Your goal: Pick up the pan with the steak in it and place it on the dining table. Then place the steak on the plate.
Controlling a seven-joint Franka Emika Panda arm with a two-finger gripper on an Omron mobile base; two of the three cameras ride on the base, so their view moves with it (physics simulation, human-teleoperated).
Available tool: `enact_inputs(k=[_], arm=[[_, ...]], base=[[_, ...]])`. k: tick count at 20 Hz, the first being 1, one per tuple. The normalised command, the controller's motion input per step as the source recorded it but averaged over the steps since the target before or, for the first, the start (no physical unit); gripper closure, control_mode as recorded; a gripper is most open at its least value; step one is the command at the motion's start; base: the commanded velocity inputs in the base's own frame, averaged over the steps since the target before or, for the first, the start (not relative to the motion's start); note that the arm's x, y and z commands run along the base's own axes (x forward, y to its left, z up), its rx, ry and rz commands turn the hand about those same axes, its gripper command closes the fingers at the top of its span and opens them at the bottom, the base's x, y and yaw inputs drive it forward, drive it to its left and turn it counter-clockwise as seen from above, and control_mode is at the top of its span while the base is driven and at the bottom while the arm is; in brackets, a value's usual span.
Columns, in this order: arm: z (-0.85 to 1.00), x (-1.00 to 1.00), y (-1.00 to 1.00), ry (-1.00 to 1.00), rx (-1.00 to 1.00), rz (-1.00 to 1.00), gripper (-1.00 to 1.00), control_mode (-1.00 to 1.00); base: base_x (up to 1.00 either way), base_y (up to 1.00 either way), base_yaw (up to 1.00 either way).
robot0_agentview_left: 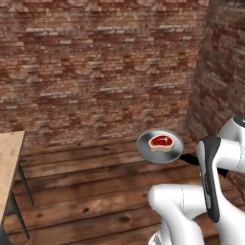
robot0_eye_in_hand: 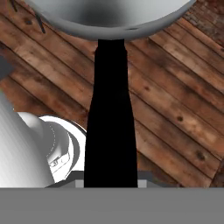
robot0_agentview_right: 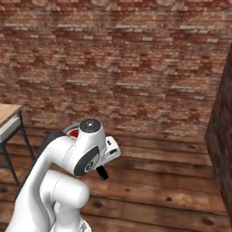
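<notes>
The grey pan (robot0_agentview_left: 145,145) hangs level in the air above the wooden floor, with the red steak (robot0_agentview_left: 161,142) lying in its middle. Its black handle (robot0_agentview_left: 189,159) runs right, behind my white arm. In the hand view the handle (robot0_eye_in_hand: 111,131) runs straight up from my gripper (robot0_eye_in_hand: 110,178) to the pan's underside (robot0_eye_in_hand: 109,17); the gripper is shut on the handle and its fingertips are hidden by it. In the right base view a sliver of the pan (robot0_agentview_right: 69,128) peeks out behind my arm. A corner of the tan dining table (robot0_agentview_left: 9,153) (robot0_agentview_right: 6,112) stands at the left. The plate is out of view.
A red brick wall (robot0_agentview_left: 105,67) closes the far side, and a darker brick wall (robot0_agentview_left: 215,86) juts in on the right. Wooden floor planks (robot0_agentview_left: 86,191) stretch below the pan. The table's thin dark legs (robot0_agentview_left: 25,184) stand at the left.
</notes>
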Motion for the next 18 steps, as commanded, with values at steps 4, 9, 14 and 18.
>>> enact_inputs(k=[4,9,14,18], arm=[[0.00,0.00,0.00,0.00,0.00,0.00,1.00,1.00],[0.00,0.00,0.00,0.00,0.00,0.00,1.00,1.00],[0.00,0.00,0.00,0.00,0.00,0.00,1.00,1.00],[0.00,0.00,0.00,0.00,0.00,0.00,1.00,1.00]], base=[[1.00,-0.29,-0.02],[1.00,-0.28,-0.02],[1.00,-0.26,-0.02],[1.00,-0.23,-0.01]])
